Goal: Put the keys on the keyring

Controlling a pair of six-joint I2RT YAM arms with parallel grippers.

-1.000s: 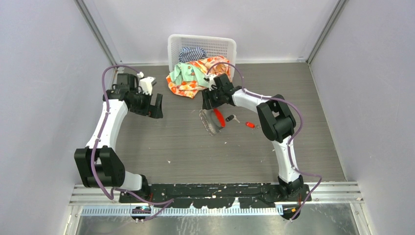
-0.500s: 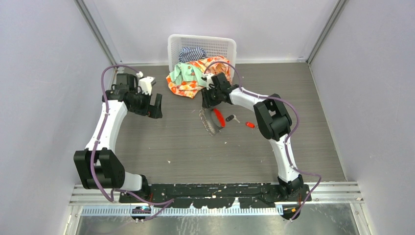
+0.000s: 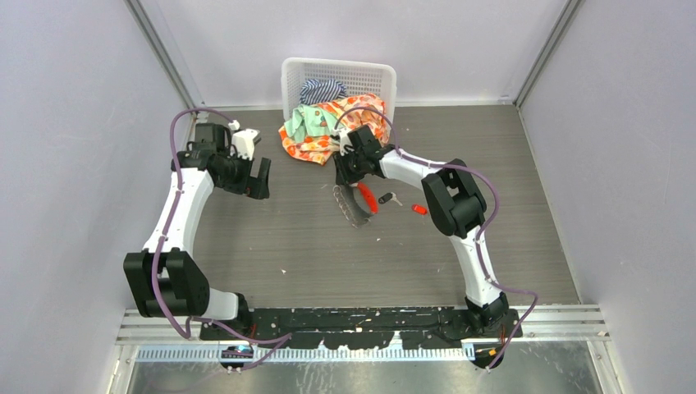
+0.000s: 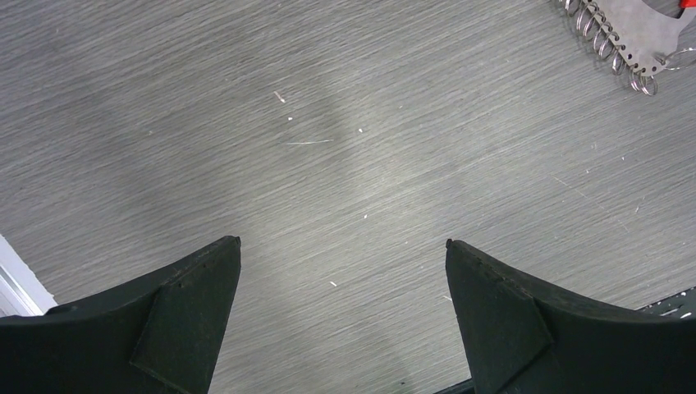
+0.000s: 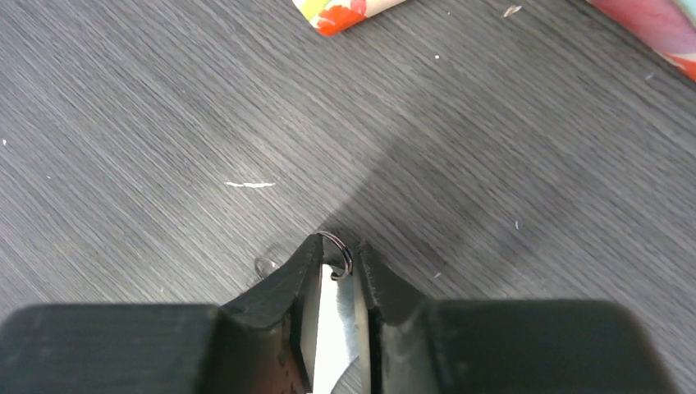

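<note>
The left gripper [image 3: 261, 176] hangs over the grey table [image 3: 287, 238] with its jaws spread wide and nothing between them. In its wrist view the two black fingers [image 4: 189, 304] frame bare tabletop. The keyring [image 4: 628, 37] shows only as a corner of silvery pieces far ahead of them and off to their right, well apart.

The right gripper [image 3: 345, 174] is closing on that keyring [image 3: 353, 205]. Its wrist view shows a thin silvery piece between the nearly closed fingers [image 5: 287, 295], with a small wire loop poking just past their tips. From above, the fan of silvery pieces trails from the gripper's tip toward the arm bases. The red handle [image 3: 366, 197] lies along its right side. Whether the fan rests on the table cannot be told.

The black-headed key [image 3: 392, 198] lies loose just right of the handle, near the right gripper. The red-headed key [image 3: 419, 209] lies farther right, close to the right arm's elbow. Beyond the right gripper, colourful clothes [image 3: 324, 127] spill from a white basket [image 3: 338, 72].
</note>
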